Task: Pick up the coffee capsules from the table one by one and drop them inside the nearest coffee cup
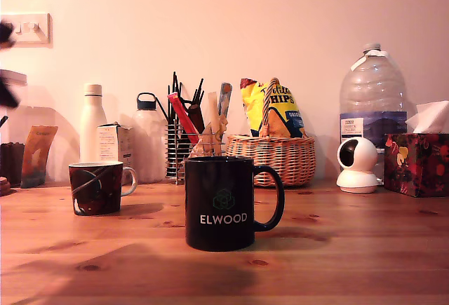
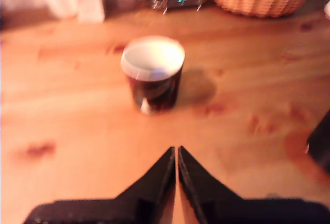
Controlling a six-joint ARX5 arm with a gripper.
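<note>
No coffee capsules show in either view. In the wrist view my gripper [image 2: 176, 151] hangs above the pine table [image 2: 67, 110], its two black fingers pressed together with nothing visible between them. Beyond its tips stands a dark coffee cup [image 2: 153, 74] with a white inside; a faint bluish patch lies in it, too blurred to identify. The exterior view shows that dark patterned cup [image 1: 96, 188] at its left and a black ELWOOD mug [image 1: 221, 203] in the middle of the table [image 1: 351, 249]. Only dark blurred shapes at the exterior view's left edge [image 1: 5, 95] hint at the arm.
Along the back wall stand a white bottle [image 1: 92, 130], a utensil rack [image 1: 188, 144], a wicker basket [image 1: 273, 158] with a chips bag, a large water jug [image 1: 372, 109], a white camera [image 1: 357, 165] and a tissue box [image 1: 417, 161]. A black edge [image 2: 320, 141] shows in the wrist view.
</note>
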